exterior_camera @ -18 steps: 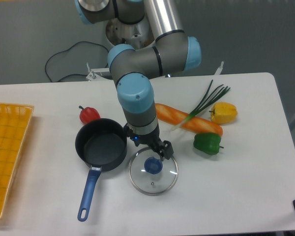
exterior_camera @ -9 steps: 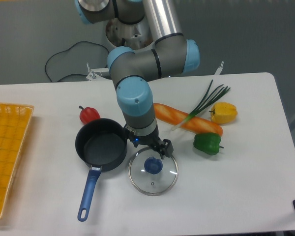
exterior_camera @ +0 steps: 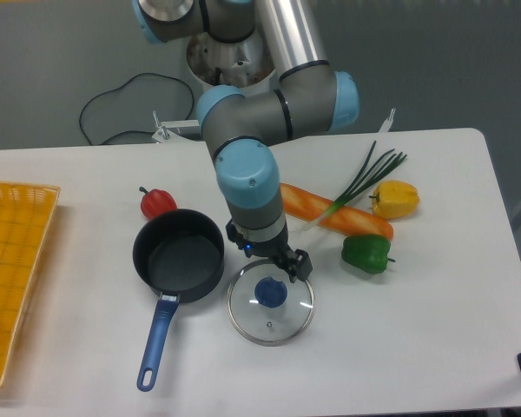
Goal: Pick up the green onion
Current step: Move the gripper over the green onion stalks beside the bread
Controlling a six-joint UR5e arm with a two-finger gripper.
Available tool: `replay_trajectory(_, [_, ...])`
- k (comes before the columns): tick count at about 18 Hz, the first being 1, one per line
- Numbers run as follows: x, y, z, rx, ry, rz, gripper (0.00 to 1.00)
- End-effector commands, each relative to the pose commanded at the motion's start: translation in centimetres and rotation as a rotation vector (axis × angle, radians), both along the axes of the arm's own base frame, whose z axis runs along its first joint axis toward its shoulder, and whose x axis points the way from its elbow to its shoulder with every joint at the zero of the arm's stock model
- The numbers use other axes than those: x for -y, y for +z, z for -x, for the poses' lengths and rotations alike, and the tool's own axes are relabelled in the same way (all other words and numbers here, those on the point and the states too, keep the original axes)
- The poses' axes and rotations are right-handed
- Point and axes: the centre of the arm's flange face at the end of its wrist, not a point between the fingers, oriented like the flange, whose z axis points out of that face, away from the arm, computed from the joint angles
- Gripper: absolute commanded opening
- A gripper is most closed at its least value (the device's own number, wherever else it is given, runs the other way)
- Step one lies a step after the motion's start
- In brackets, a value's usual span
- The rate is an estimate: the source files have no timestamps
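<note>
We shifted black two-finger gripper (exterior_camera: 288, 266) slightly right since a second ago, above glass lid (exterior_camera: 270, 303) near front edge; fingers spread wide open. Long thin green onion (exterior_camera: 358, 187) lies untouched toward right rear, draped over orange stick (exterior_camera: 330, 211). Approach barely begun.

The gripper shows below the arm's wrist, and its jaws stand wide open. The orange carrot-like stick (exterior_camera: 334, 214) runs behind the arm at its left end. The yellow basket (exterior_camera: 13, 261) is cut off by the left edge.
</note>
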Motion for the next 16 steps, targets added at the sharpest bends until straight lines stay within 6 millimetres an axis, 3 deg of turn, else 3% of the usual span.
replay_trajectory(3, [2.9, -2.2, 0.8, 0.055, -0.017, 0.022, 1.00])
replay_trajectory(9, [6.3, -2.5, 3.4, 0.131, 0.000, -0.057, 1.00])
replay_trajectory(14, [9.4, -3.5, 3.8, 0.194, 0.009, -0.105, 1.00])
replay_trajectory(16, [11.5, -2.9, 4.1, 0.193, 0.007, -0.113, 1.00])
